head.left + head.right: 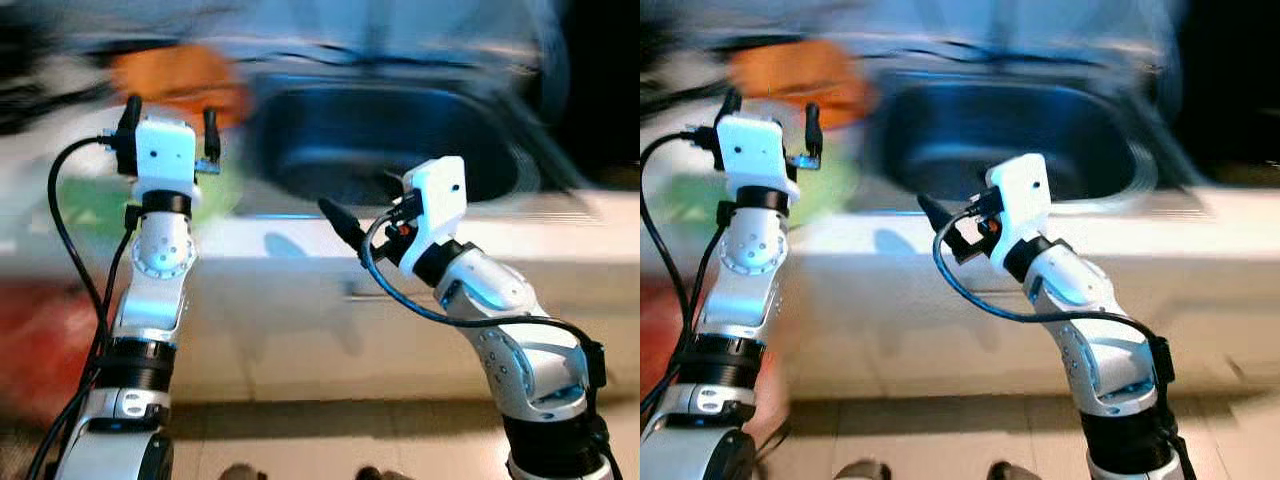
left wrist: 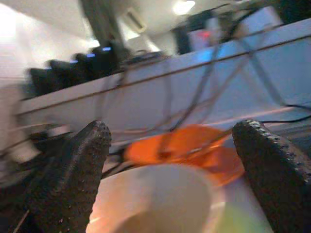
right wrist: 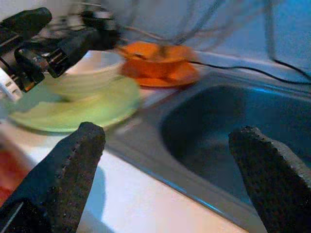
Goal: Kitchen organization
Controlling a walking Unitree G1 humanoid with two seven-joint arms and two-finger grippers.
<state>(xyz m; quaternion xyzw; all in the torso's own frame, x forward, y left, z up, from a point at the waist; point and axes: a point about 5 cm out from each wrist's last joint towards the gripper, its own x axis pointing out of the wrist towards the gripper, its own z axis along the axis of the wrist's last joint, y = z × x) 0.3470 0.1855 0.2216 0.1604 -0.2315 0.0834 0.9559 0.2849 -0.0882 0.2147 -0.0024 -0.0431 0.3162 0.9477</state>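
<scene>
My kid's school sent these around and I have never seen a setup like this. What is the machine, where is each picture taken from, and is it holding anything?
It is a humanoid household robot with two silver arms, each ending in two long black fingers. The two wide pictures come from cameras in its head, looking down at a white counter with a dark sink; they are blurred because the robot is moving. The other two come from cameras on its wrists, looking out between the fingers. The left gripper is raised near a white bowl that stands on a pale green plate. Behind them sit orange dishes. The right gripper hovers at the sink's front edge. Both are open and hold nothing.
</scene>
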